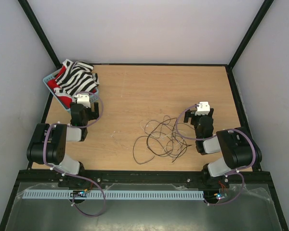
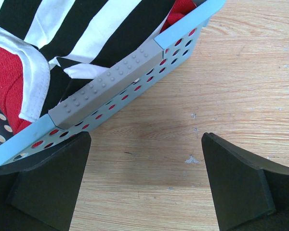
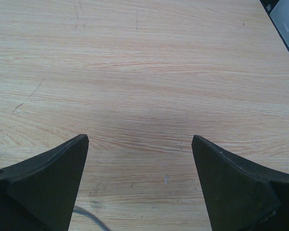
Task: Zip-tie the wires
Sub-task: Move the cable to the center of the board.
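Note:
The wires lie as a loose tangle of thin dark and pale strands on the wooden table, between the two arms. My left gripper is open and empty beside the blue basket; in the left wrist view its jaws stand wide apart over bare wood. My right gripper is open and empty just right of the tangle; in the right wrist view its jaws stand wide apart over bare wood. One thin strand shows at that view's bottom edge. No zip tie is in view.
A light blue perforated basket holding striped black-and-white and red cloth stands at the table's far left, close to the left gripper. Black frame posts rise at the table's corners. White walls close in the sides and back.

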